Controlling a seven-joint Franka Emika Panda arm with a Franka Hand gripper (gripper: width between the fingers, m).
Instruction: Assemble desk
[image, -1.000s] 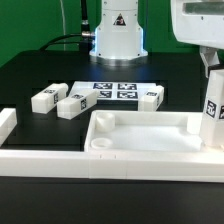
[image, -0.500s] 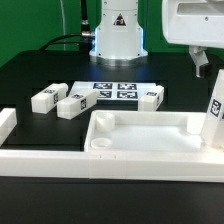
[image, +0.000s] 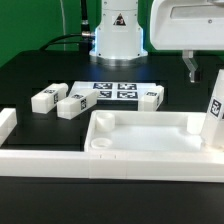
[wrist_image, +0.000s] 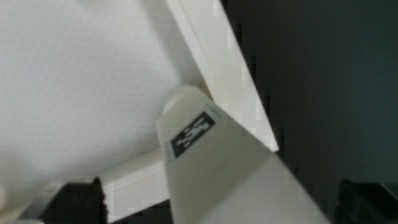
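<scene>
The tool (image: 205, 68) is open and holds nothing. It hangs above the corner of the desk panel (image: 140, 137) at the exterior view's right. The one finger (image: 190, 67) visible in the exterior view stands apart from the upright leg (image: 214, 112). In the wrist view, the dark fingertips sit on either side of this leg (wrist_image: 222, 165) without touching it.

The upright leg stands in that corner of the panel, with a tag on its side face. The panel lies flat on the dark surface (image: 30, 70), rim upward, with a round socket at its near corner on the exterior view's left.

Beyond the far rim of the panel:
- the first loose leg (image: 46, 98) and the second loose leg (image: 72, 103) lie side by side;
- the marker board (image: 113, 88) lies flat;
- the third loose leg (image: 150, 96) lies just beside the marker board.

A border bar (image: 40, 160) runs along the near rim of the panel.
</scene>
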